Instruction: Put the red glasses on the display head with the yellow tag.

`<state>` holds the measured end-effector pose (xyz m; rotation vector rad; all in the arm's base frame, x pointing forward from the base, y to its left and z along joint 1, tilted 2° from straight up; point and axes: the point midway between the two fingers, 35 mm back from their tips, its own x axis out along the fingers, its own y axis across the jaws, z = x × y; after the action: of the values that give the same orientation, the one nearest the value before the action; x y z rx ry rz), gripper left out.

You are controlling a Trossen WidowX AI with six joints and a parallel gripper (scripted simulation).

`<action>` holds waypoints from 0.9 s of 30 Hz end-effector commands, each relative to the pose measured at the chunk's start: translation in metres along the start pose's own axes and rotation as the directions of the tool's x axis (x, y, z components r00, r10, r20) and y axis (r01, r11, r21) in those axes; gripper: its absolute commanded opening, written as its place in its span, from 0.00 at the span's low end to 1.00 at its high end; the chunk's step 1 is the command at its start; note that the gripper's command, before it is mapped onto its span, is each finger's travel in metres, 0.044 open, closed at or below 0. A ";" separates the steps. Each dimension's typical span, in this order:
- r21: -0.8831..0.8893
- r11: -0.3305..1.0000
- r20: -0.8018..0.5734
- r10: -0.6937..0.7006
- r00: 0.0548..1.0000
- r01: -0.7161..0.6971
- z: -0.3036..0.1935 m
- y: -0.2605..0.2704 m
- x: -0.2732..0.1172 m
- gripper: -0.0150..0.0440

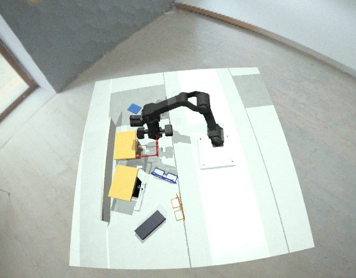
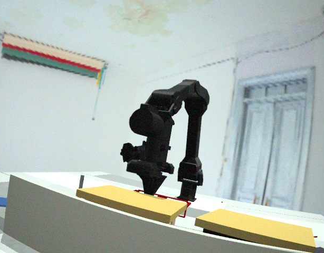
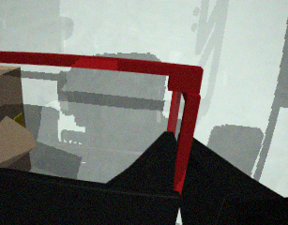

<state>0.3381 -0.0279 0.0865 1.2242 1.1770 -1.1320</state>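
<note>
My gripper (image 1: 156,137) (image 2: 150,193) (image 3: 174,142) is shut on the red glasses (image 1: 157,146) (image 2: 188,202) (image 3: 97,63), holding the front frame near one end. They are in the air before the tan-brown head (image 1: 139,148) (image 3: 9,142), their front standing off from its face. One temple reaches back beside this head to the edge of the yellow slab (image 1: 125,145) (image 2: 129,200) above it; the other is mostly hidden. A small yellow patch (image 3: 19,118) shows by its nose; I cannot tell whether it is the tag. The other head (image 1: 137,186) is dark, under a second slab.
The second yellow slab (image 1: 123,182) (image 2: 255,227) is beside the first. A tall panel (image 1: 108,170) (image 2: 75,215) stands behind both. Blue glasses (image 1: 162,176), orange glasses (image 1: 181,206), a dark block (image 1: 150,225) and a blue square (image 1: 134,108) lie on the table.
</note>
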 end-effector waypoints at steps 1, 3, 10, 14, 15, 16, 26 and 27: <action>0.003 1.000 0.005 0.000 1.000 0.000 0.001 0.007 0.000 0.25; 0.003 1.000 0.005 0.000 1.000 0.000 0.001 0.009 0.000 0.25; 0.003 1.000 0.005 0.001 1.000 -0.001 0.001 0.020 0.000 0.25; 0.003 1.000 0.005 0.001 1.000 -0.001 0.001 0.025 0.000 0.25; 0.003 1.000 0.005 0.001 1.000 -0.001 0.001 0.027 0.000 0.25; 0.003 1.000 0.004 0.001 1.000 -0.001 0.001 0.028 0.000 0.25; 0.003 1.000 -0.007 0.003 1.000 -0.003 0.001 0.043 0.000 0.25; 0.003 1.000 -0.009 0.003 1.000 -0.003 0.001 0.044 0.000 0.25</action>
<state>0.3768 -0.0284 0.0893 1.2246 1.1757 -1.1311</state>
